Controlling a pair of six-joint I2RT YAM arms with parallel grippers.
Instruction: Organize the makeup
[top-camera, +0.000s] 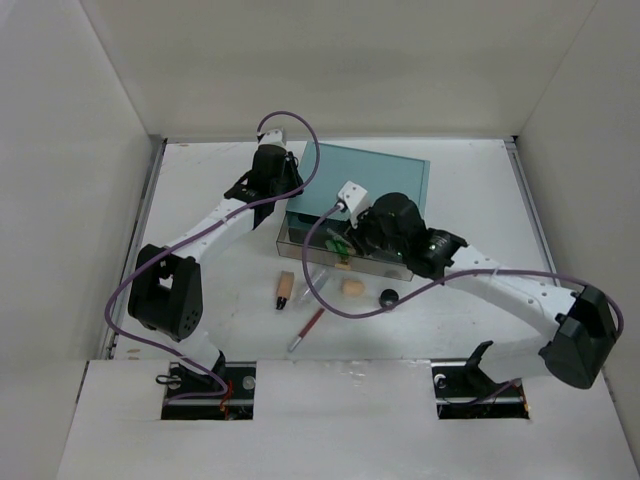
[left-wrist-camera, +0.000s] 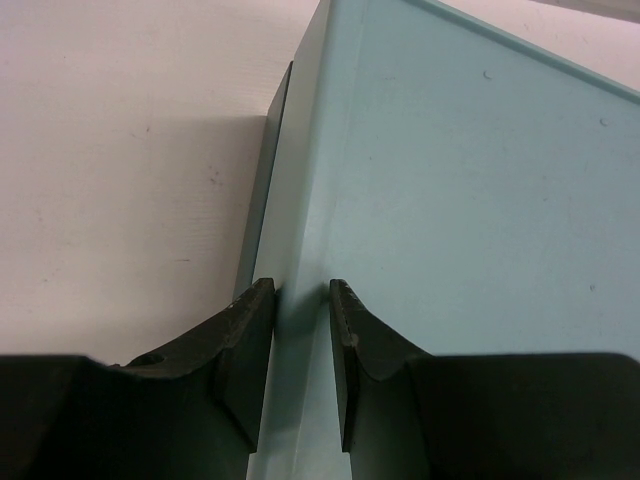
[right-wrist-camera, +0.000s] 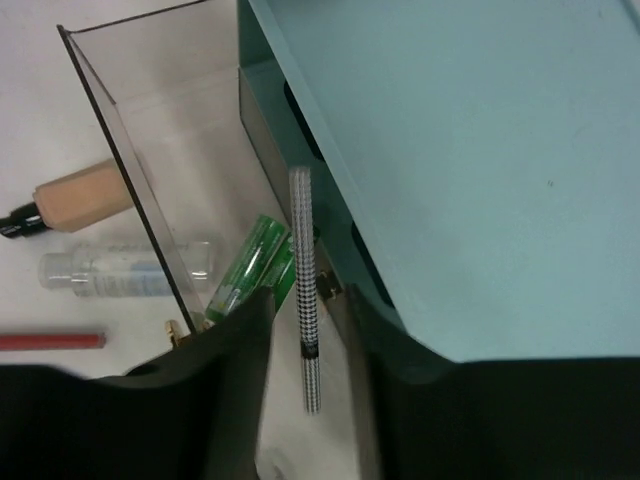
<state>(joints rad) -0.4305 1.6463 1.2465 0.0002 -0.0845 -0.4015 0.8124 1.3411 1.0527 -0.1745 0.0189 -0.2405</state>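
The teal box (top-camera: 385, 175) stands at the back with its clear drawer (top-camera: 300, 238) pulled out. My left gripper (left-wrist-camera: 300, 290) is shut on the box's left edge (left-wrist-camera: 300, 200). My right gripper (right-wrist-camera: 305, 295) hangs open over the drawer. The grey chequered pencil (right-wrist-camera: 304, 250) lies between its fingers, touching neither, beside the green tubes (right-wrist-camera: 245, 265) in the drawer. On the table in front lie the tan tube (top-camera: 285, 290), clear tube (right-wrist-camera: 120, 270), peach sponge (top-camera: 351, 288), black jar (top-camera: 389, 296) and red pencil (top-camera: 308, 328).
White walls close in the table on the left, back and right. The drawer's clear front wall (right-wrist-camera: 125, 180) stands between my right gripper and the loose items. Both arm bases sit at the near edge.
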